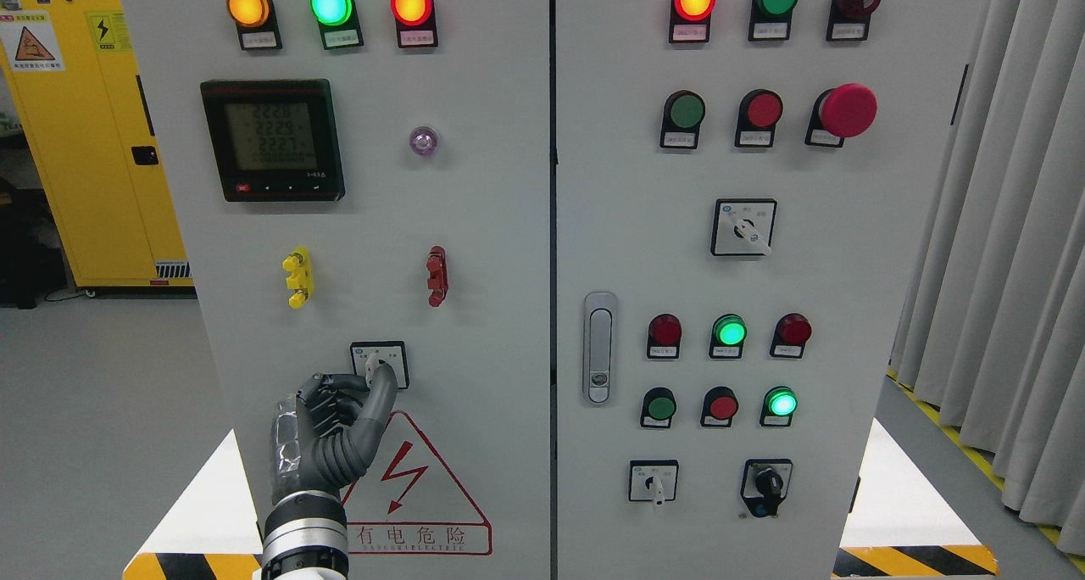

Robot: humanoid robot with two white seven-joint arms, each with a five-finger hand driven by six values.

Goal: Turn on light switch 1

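My left hand, dark grey and jointed, reaches up from the lower left, with the thumb and a finger closed around the small knob of the white rotary selector switch on its square black-framed plate. The other fingers are curled in loosely against the pale grey metal cabinet door. That switch sits low on the left door, just above the red triangular electrical-hazard sign; I take it to be light switch 1, though its label is too small to read.

The pinch looks shallow, mostly fingertips on a short knob. If I twist from the wrist without enough squeeze, I judge the fingers will slide round the knob and leave it where it is. If I press in too hard, the knuckles may drag on the panel and stall the turn. Turning the wrong way, or past the detent, could pick a different position.

The red terminal post and yellow terminal post stand well above, clear of me.

My right hand is out of sight.
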